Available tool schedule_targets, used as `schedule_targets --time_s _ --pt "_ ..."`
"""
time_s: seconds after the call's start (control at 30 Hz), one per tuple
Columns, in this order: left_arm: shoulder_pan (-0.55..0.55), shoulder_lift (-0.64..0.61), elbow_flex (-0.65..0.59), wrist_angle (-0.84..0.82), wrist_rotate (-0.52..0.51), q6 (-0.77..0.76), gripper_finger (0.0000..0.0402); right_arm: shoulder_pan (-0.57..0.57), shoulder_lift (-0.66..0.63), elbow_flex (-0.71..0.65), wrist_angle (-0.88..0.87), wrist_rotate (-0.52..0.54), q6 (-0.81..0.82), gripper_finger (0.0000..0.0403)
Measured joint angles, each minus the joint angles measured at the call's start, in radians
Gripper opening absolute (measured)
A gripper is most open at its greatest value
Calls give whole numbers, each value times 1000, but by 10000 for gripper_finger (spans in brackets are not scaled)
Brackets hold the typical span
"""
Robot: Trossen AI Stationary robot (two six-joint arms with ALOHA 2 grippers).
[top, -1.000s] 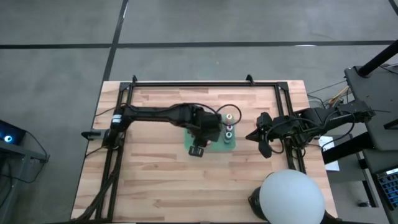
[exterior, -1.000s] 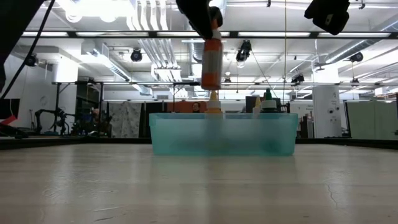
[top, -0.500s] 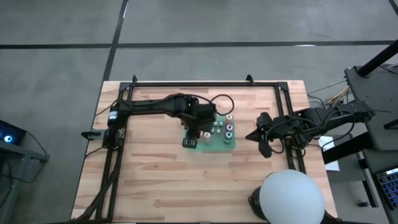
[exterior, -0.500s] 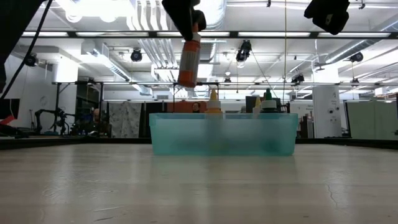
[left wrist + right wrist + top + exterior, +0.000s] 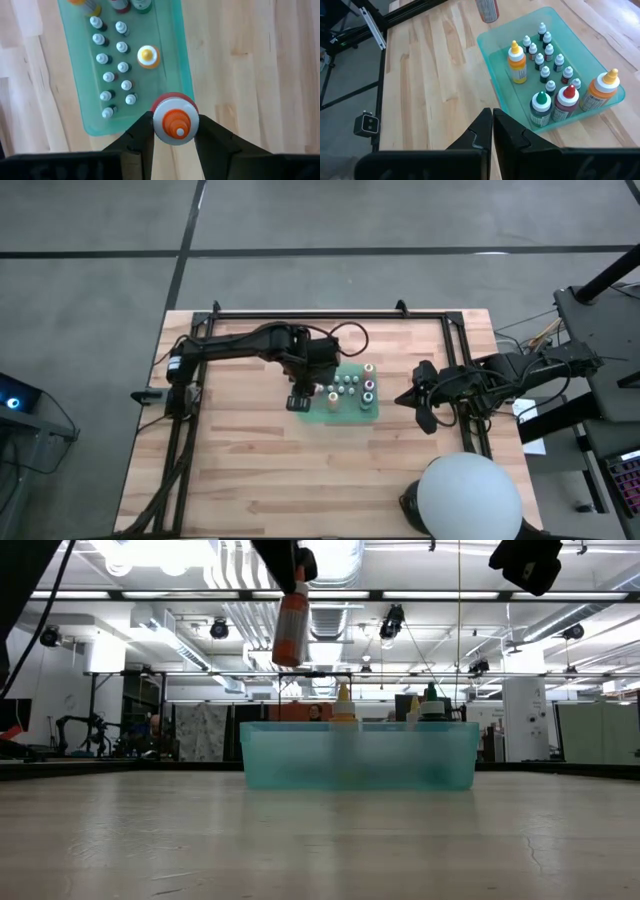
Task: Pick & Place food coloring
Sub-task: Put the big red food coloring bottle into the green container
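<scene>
My left gripper [image 5: 297,400] is shut on an orange-red dropper bottle of food coloring [image 5: 290,625], high above the left end of the green tray [image 5: 360,412]. The tray [image 5: 180,55] rests flat on the wood. Upright in it stand several tiny white-capped bottles [image 5: 114,64], a yellow-orange dropper bottle [image 5: 517,62], and green-topped [image 5: 540,106], red-topped [image 5: 566,102] and orange [image 5: 600,92] bottles. My right gripper [image 5: 492,127] waits shut and bare, raised off the tray's right end [image 5: 420,408]. My left gripper pinches the bottle's top, at the white collar below the orange nozzle [image 5: 157,122], between its two fingers [image 5: 137,140]. The fingers come from above, pointing steeply down. The bottle hangs below them, slightly tilted, its base [image 5: 286,660] clear of the tray and table.
Black frame rails [image 5: 330,315] run along the table's far, left and right sides. A white dome [image 5: 468,498] sits at the near right corner. Bare wood [image 5: 230,460] lies left of and in front of the tray.
My left gripper has carried the bottle up and toward the table's left edge, from above the tray's middle to its left end. The bottle has tipped slightly and stays clear of the tray. The jaws have kept their hold.
</scene>
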Motion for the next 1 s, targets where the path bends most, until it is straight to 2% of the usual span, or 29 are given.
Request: schedule_targets --time_s 0.5,1.0 --pt "20 -92 -6 -31 -1 -18 97 0 4 0 3 0 5 8" --pt "36 -312 -33 -27 -19 -111 97 0 4 0 4 -1 8 8"
